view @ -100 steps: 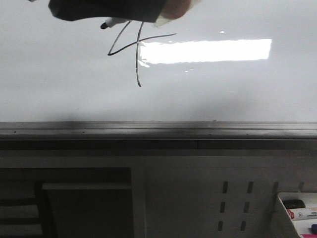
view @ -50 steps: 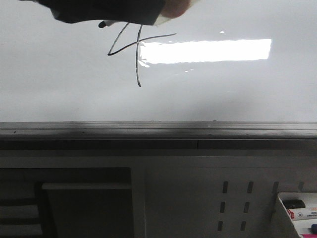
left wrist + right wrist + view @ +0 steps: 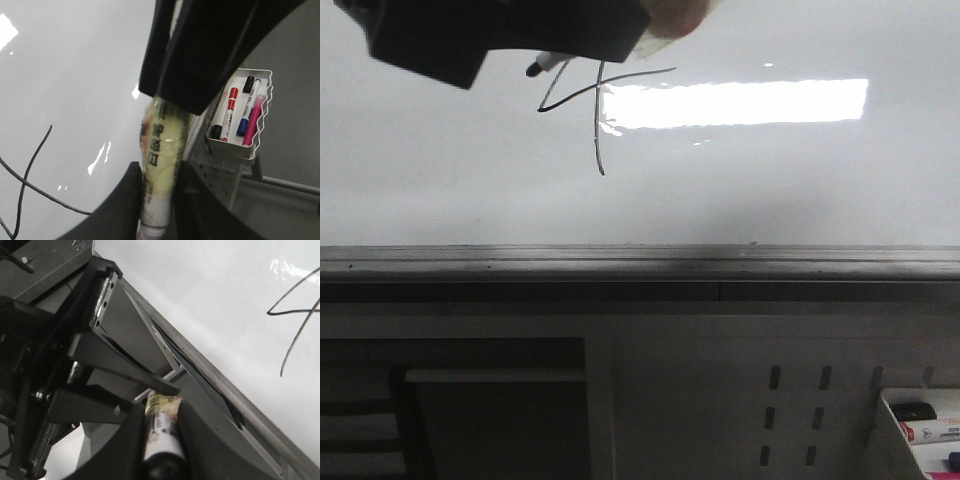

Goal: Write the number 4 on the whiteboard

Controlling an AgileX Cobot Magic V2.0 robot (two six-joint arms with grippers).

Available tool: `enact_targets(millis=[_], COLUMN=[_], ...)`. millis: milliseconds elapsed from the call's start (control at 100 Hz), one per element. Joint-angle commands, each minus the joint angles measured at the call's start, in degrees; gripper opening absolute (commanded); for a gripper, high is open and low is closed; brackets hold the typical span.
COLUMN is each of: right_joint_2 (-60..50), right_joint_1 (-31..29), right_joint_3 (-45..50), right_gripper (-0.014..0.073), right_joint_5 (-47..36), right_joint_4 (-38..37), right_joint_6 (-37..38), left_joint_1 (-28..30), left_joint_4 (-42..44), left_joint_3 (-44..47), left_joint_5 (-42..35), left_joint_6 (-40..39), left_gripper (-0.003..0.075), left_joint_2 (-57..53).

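Lifted slightly off the whiteboard (image 3: 770, 180), the left claw (image 3: 159, 200) pinches a marker (image 3: 159, 165) beside the finished number 4 (image 3: 595, 100), apparently to pass it between the claws, while the right claw (image 3: 160, 440) grips the same marker (image 3: 161, 432).

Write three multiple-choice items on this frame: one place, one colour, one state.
1. Where does the white wire tray of markers hang?
A) on the grey rail
B) on the white perforated panel, low on the right
C) on an arm

2. What colour is the hand-drawn number 4 on the glossy white whiteboard?
A) black
B) red
C) blue

3. The left tool is:
A) open
B) shut on a yellow-taped marker
C) shut on an eraser

Answers:
1 B, the front view shows it low right against the slotted panel.
2 A, the strokes are thin and black.
3 B, the left wrist view shows both fingers against the marker.
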Motion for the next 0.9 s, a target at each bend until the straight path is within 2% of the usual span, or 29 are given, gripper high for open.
enact_targets(millis=[0,60,150,250,370,490,620,730,890], right_joint_2=[-1.41,-1.80,-3.53,-6.99,-11.05,-13.59,-14.62,-14.62,-14.62], right_joint_1=[-0.28,-1.00,-3.62,-7.66,-11.05,-11.33,-11.33,-11.33,-11.33], right_joint_3=[-1.72,-2.09,-2.36,-2.36,-1.82,-0.20,2.39,3.67,4.07], right_gripper=[0.0161,0.0265,0.0334,0.0332,0.0332,0.0332,0.0332,0.0332,0.0332], right_joint_5=[-0.08,-1.32,-3.25,-5.99,-9.88,-12.74,-13.44,-13.19,-12.71], right_joint_4=[2.85,2.99,3.39,3.17,2.72,2.72,2.83,3.25,3.34], right_joint_6=[-0.47,-0.47,-0.47,-0.47,-0.47,-0.47,-0.47,-0.47,-0.47], left_joint_1=[0.93,2.02,5.22,10.50,15.68,17.08,17.08,17.08,17.08], left_joint_4=[-3.07,-3.90,-6.52,-12.20,-24.32,-33.40,-34.13,-34.13,-33.88], left_joint_3=[-2.06,-2.06,-1.83,0.24,4.57,8.52,9.07,9.07,8.56], left_joint_5=[-5.66,-5.23,-4.41,-6.73,-13.15,-21.62,-26.29,-31.01,-32.27], left_joint_6=[-2.41,-2.51,-2.51,-2.51,-2.51,-2.62,-3.24,-7.08,-7.85], left_gripper=[-0.0020,-0.0020,-0.0020,-0.0021,-0.0020,-0.0020,-0.0020,-0.0020,-0.0020], left_joint_2=[-1.31,-2.04,-4.10,-8.25,-12.29,-13.23,-10.02,-6.17,0.39])
